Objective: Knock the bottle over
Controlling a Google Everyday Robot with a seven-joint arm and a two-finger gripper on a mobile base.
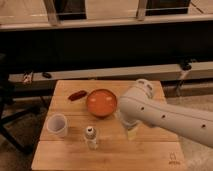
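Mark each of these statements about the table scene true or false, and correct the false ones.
1. The bottle stands upright on the wooden table. True.
2. The gripper is touching the bottle. False: it hangs under the arm, to the right of the bottle, with bare table between them.
3. The white cup lies on its side. False: it stands upright, to the left of the bottle.
4. The orange bowl sits farther back on the table than the bottle. True.
5. The small red object lies to the right of the bowl. False: it lies to the left of the bowl.
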